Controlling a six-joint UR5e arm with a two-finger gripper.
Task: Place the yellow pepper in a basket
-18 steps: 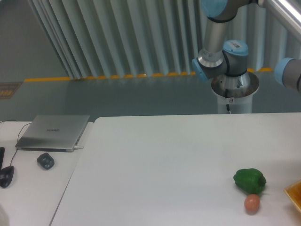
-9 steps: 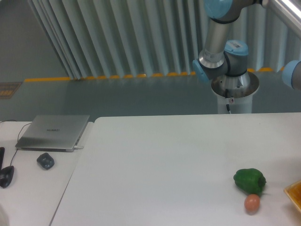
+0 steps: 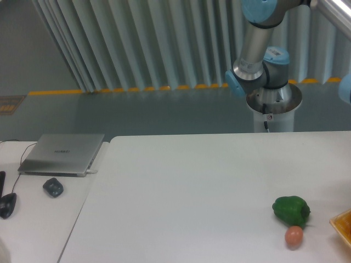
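- Far left: closed laptop (image 3: 62, 154) on a side desk, with a dark mouse (image 3: 53, 187) just in front of it; neither belongs to the task.
- Centre: white tabletop (image 3: 186, 203), bare across its middle.
- Right of centre: green pepper (image 3: 290, 210) lying on the tabletop, a small reddish-orange round item (image 3: 294, 236) just below it, close or touching.
- Above, behind the tabletop: arm (image 3: 258, 49) on its pedestal; only base and elbow joints show.
- Claw: out of frame, so whether it is released, clenched or grasping anything cannot be told.
- Yellow pepper: not visible anywhere in view; its position cannot be stated.
- Far right edge: corner of the basket (image 3: 343, 224), orange-yellow with a pale rim.
- Judgement: likely the placing stage off-frame to the right. To do it well, lower over the basket's interior, clear the rim, release low so the pepper does not roll out.
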